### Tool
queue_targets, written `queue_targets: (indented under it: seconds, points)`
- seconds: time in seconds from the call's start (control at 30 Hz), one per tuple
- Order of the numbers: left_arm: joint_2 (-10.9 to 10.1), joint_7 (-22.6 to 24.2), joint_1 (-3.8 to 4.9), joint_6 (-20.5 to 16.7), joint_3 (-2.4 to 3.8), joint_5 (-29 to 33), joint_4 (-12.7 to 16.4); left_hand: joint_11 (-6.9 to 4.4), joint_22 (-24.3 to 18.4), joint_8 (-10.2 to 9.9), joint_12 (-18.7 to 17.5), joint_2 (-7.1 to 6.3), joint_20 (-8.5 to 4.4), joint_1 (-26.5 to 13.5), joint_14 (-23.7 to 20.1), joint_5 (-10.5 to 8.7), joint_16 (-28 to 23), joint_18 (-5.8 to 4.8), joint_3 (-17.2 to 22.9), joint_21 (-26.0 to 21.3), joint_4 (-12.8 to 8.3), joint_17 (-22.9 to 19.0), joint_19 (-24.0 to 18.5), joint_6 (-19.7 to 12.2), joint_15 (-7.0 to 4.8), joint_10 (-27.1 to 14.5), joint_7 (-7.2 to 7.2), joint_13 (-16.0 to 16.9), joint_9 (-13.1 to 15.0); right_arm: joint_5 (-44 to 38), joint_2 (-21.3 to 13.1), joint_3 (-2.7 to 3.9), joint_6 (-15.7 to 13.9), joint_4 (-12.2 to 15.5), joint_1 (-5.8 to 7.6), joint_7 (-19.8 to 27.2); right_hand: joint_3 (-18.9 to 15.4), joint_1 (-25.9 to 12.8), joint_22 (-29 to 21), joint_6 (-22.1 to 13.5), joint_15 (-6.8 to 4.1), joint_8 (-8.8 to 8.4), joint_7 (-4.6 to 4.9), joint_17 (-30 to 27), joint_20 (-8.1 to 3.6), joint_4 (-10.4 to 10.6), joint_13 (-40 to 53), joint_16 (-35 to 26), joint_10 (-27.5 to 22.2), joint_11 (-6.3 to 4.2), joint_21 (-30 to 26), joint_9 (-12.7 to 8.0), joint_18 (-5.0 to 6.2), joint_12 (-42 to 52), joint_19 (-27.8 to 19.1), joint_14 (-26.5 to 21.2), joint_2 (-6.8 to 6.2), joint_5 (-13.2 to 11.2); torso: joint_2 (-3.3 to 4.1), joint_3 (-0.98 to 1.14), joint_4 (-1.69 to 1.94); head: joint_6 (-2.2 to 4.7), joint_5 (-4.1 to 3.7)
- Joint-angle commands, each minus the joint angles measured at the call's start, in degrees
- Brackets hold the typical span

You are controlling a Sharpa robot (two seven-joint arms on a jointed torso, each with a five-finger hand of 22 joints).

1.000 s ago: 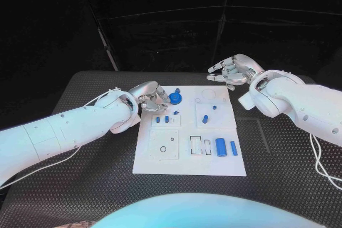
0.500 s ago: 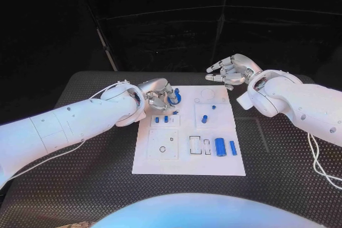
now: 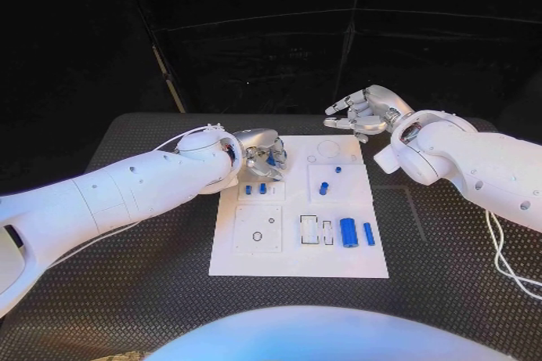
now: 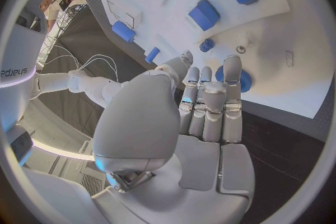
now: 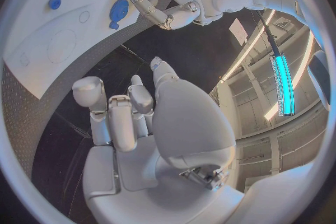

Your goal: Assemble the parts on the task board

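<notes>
Two robot hands in frame. Left robot hand [image 3: 265,153] sits over the far-left part of the task board [image 3: 301,255], fingers curled down around the round blue disc part [image 4: 241,79]; the left wrist view shows its fingertips [image 4: 232,63] on or just over that disc, but a real grip can't be told. Right robot hand [image 3: 368,110] hangs off the board past its far-right corner, above the black tabletop [image 3: 135,290], fingers loosely apart and holding nothing. Task board lies flat in the middle of the tabletop. On it: two small blue pegs [image 3: 255,189] side by side just near of the left robot hand, a small blue peg [image 3: 337,170] and a slightly bigger blue piece [image 3: 323,188] right of centre, then a blue cylinder [image 3: 349,232] and a thin blue bar [image 3: 370,234] lying just beside each other in the near-right area. White rectangular slots [image 3: 308,229] sit left of the cylinder, and a square recess with a small hole [image 3: 258,228] is on the near-left. Round outline [image 3: 329,149] on the far-right of the board, with nothing in it.
</notes>
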Motion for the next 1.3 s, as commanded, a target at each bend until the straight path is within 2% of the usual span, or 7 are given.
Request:
queue_targets:
  seconds: [0.03, 0.43, 0.57, 1.0, 1.3]
  points:
    - [0.66, -1.45, 0.17, 1.65, 0.01, -2.88, -0.56, -0.32, 0.16, 0.19, 0.33, 0.62, -0.34, -0.13, -0.03, 0.06, 0.23, 0.72, -0.53, 0.07, 0.06, 0.27, 0.05, 0.43, -0.22, 0.09, 0.02, 0.14, -0.10, 0.15, 0.10, 0.03, 0.28, 0.08, 0.11, 0.21, -0.34, -0.27, -0.01, 0.26, -0.32, 0.13, -0.12, 1.89, -0.18, 0.09, -0.07, -0.17, 0.14, -0.18, -0.39, -0.03, 0.58, 0.32, 0.02, 3.06, 0.30, -0.32, 0.03, 0.01, 0.03, 0.05, -0.04]
    - [2.03, -3.35, 0.44, 4.19, -0.09, -5.45, -1.99, -0.44, 0.89, 0.17, 1.19, 1.03, -0.44, 0.46, 0.62, 0.06, 1.15, 0.50, -1.34, 1.09, -0.13, 1.74, 0.78, 0.59, -0.31, -0.04, -0.07, 0.54, -0.18, 0.15, 0.23, 0.03, 0.32, 0.03, 0.11, 0.20, -0.34, -0.27, -0.01, 0.26, -0.32, 0.13, -0.12, 1.89, -0.18, 0.09, -0.07, -0.17, 0.14, -0.18, -0.39, -0.03, 0.58, 0.32, 0.02, 3.06, 0.30, -0.32, -0.01, 0.03, 0.05, -0.12, -0.10]
    - [2.31, -3.81, 0.49, 4.89, -0.23, -5.90, -2.33, -0.65, 1.46, 0.09, 2.27, 1.43, -0.57, 1.01, 1.59, 0.07, 2.35, 0.37, -1.77, 1.87, -0.34, 4.16, 1.31, 0.59, -0.47, 0.40, -0.13, 1.07, -0.27, 0.15, 0.29, 0.03, 0.34, -0.01, 0.11, 0.21, -0.34, -0.27, -0.01, 0.26, -0.32, 0.13, -0.12, 1.89, -0.18, 0.09, -0.07, -0.17, 0.14, -0.18, -0.39, -0.03, 0.58, 0.32, 0.02, 3.06, 0.30, -0.32, -0.06, 0.02, 0.05, -0.21, -0.13]
    - [2.85, -4.59, 0.61, 6.17, -0.63, -6.41, -3.28, -0.71, 1.71, -0.01, 2.91, 1.64, -0.64, 1.34, 1.72, 0.07, 2.79, 0.31, -2.18, 2.09, -0.46, 4.67, 1.47, 0.56, -0.52, 0.10, -0.03, 1.43, -0.37, 0.15, 0.28, 0.03, 0.35, 0.01, 0.11, 0.19, -0.34, -0.27, -0.01, 0.26, -0.32, 0.13, -0.12, 1.89, -0.18, 0.09, -0.07, -0.17, 0.14, -0.18, -0.39, -0.03, 0.58, 0.32, 0.02, 3.06, 0.30, -0.32, -0.03, 0.02, 0.05, -0.22, -0.19]
    - [3.41, -4.58, 0.66, 5.90, -1.10, -6.67, -3.76, -0.72, 2.10, -0.19, 3.63, 2.36, -0.75, 2.35, 1.62, 0.07, 3.06, 0.23, -2.20, 2.47, -0.82, 4.71, 1.71, 0.49, -0.58, -0.36, 0.35, 1.83, -0.53, 0.15, 0.32, 0.03, 0.36, -0.02, 0.11, 0.21, -0.34, -0.27, -0.01, 0.26, -0.32, 0.13, -0.12, 1.89, -0.18, 0.09, -0.07, -0.17, 0.14, -0.18, -0.39, -0.03, 0.58, 0.32, 0.02, 3.06, 0.30, -0.32, -0.05, 0.06, 0.07, -0.16, -0.20]
